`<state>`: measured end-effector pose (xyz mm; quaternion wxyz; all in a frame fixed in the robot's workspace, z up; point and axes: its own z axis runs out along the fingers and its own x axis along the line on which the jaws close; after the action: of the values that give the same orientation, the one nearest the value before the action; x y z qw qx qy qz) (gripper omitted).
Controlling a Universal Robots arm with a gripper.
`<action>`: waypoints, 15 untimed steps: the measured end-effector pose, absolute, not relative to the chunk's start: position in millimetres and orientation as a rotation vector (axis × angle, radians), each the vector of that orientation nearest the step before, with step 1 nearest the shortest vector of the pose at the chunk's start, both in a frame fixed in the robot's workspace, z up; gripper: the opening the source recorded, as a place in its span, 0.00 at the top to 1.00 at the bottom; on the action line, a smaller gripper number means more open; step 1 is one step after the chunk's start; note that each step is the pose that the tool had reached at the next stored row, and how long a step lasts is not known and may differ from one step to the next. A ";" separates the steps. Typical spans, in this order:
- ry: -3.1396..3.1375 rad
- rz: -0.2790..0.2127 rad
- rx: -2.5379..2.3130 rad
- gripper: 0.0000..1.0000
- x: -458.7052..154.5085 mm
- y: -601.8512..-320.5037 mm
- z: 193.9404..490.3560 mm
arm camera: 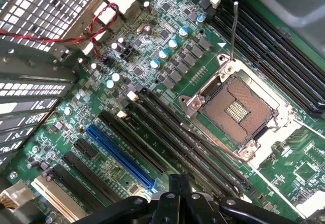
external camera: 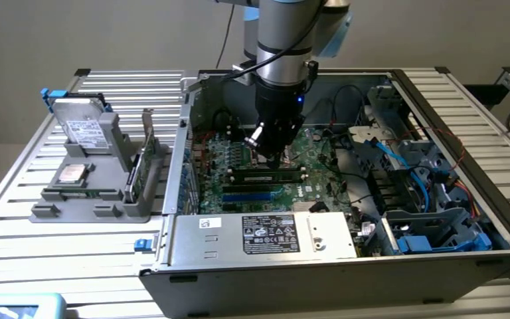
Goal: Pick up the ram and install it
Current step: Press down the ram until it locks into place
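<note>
I see the arm reaching down into the open computer case point(external camera: 467, 219), gripper point(external camera: 273, 159) low over the motherboard point(external camera: 313, 149), right above the memory slots. Fingers are closed together; in the wrist view the gripper point(arm camera: 179, 196) shows pinched tight at the frame edge with nothing visible between the tips.

The ram point(external camera: 267, 178) lies seated lengthwise in a slot just below the gripper tip in the exterior view, a green stick with dark chips, white latches at both ends. Whether the tip touches the ram I cannot tell. Blue slots point(external camera: 253, 193) sit just beside it, toward the power supply point(external camera: 264, 234) with its white label.

Wrist view: bare CPU socket point(arm camera: 237, 109), its retaining lever point(arm camera: 233, 31) standing up, rows of black slots point(arm camera: 172, 137) running diagonally, one long blue slot point(arm camera: 119, 155), red wires point(arm camera: 51, 37) to a white connector near the vented case wall.

On the table at the exterior view's left, a grey fixture point(external camera: 95, 179) holds a hard drive point(external camera: 82, 126), a silver processor chip point(external camera: 72, 174) and an upright card point(external camera: 147, 149). Blue cables point(external camera: 388, 156) are bundled at the case's right side
</note>
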<state>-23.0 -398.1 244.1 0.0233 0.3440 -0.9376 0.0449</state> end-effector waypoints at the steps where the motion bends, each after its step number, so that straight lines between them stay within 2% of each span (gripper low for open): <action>1: -2.909 0.139 1.048 0.89 -23.0 -398.1 244.1; 15: -2.984 0.136 0.794 0.89 -23.0 -398.1 244.1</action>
<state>-23.0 -398.1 244.1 0.0255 0.2568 -0.9651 0.0439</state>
